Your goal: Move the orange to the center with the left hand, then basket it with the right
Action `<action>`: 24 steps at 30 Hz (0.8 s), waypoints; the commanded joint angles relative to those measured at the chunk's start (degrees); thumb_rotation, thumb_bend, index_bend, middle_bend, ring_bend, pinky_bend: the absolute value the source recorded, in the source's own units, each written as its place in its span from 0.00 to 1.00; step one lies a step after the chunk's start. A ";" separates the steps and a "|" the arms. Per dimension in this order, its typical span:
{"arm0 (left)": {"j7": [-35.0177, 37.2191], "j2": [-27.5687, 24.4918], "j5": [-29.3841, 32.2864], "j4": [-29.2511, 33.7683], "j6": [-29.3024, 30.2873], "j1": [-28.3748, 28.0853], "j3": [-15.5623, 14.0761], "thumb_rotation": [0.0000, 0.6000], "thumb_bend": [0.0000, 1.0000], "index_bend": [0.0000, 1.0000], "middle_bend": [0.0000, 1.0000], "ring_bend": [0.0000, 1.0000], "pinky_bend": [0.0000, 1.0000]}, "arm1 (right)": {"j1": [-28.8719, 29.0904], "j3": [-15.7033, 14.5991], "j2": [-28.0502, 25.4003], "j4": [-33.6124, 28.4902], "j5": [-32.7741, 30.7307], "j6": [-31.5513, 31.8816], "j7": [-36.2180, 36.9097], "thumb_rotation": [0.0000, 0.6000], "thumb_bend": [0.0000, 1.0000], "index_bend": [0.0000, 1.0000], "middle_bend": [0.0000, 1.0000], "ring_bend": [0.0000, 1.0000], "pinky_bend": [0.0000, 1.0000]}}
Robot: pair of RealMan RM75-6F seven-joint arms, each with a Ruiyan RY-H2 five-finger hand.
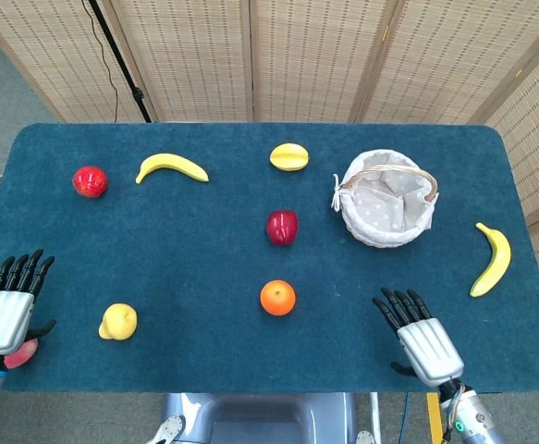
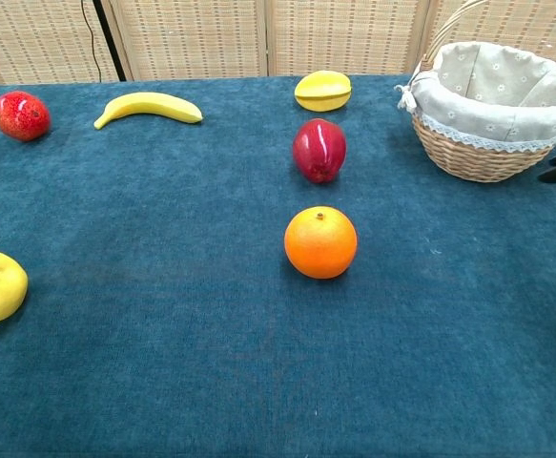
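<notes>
Orange at the middle of the bench, both hands empty at the near edge.

The right hand (image 1: 426, 340) hovers palm-down near the front edge, fingers (image 1: 397, 306) spread, holding nothing; the left hand (image 1: 8, 307) hovers at the front left corner, fingers likewise apart and empty. The orange (image 2: 320, 242) sits between them, round and glossy with dimpled peel, its stem dimple facing up; being round, it has no long axis. Beyond it stands a dark red fruit (image 2: 319, 149), and far right the lined wicker basket (image 2: 473, 157).
</notes>
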State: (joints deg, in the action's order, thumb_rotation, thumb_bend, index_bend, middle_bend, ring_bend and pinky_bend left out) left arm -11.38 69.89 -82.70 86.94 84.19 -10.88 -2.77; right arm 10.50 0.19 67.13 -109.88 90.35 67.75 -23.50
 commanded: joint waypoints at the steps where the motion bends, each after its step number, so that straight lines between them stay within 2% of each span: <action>1: 0.02 0.10 0.33 -0.38 -0.62 0.03 0.29 1.00 0.00 0.00 0.00 0.00 0.00 | 3.06 2.07 1.67 -2.48 -4.20 -3.80 -3.37 1.00 0.00 0.00 0.00 0.00 0.00; 8: -0.49 0.51 1.09 -1.19 -1.84 0.07 0.99 1.00 0.00 0.00 0.00 0.00 0.00 | 6.99 4.97 4.60 -4.50 -11.20 -7.40 -7.24 1.00 0.00 0.00 0.00 0.00 0.00; 15: -0.22 0.68 1.34 -1.66 -2.79 0.18 1.45 1.00 0.00 0.00 0.00 0.00 0.00 | 11.60 7.91 8.62 -3.51 -20.00 -9.79 -12.51 1.00 0.00 0.00 0.00 0.00 0.00; 24: -0.11 0.83 1.88 -2.38 -3.54 0.35 2.19 1.00 0.00 0.00 0.00 0.00 0.00 | 16.70 9.74 13.84 -1.81 -28.32 -10.06 -17.63 1.00 0.00 0.00 0.00 0.00 0.00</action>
State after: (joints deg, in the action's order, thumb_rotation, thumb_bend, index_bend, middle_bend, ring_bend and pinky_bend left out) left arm -11.46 70.68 -80.91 84.65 80.75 -10.55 -0.65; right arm 26.18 9.47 79.92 -112.14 63.27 57.73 -40.08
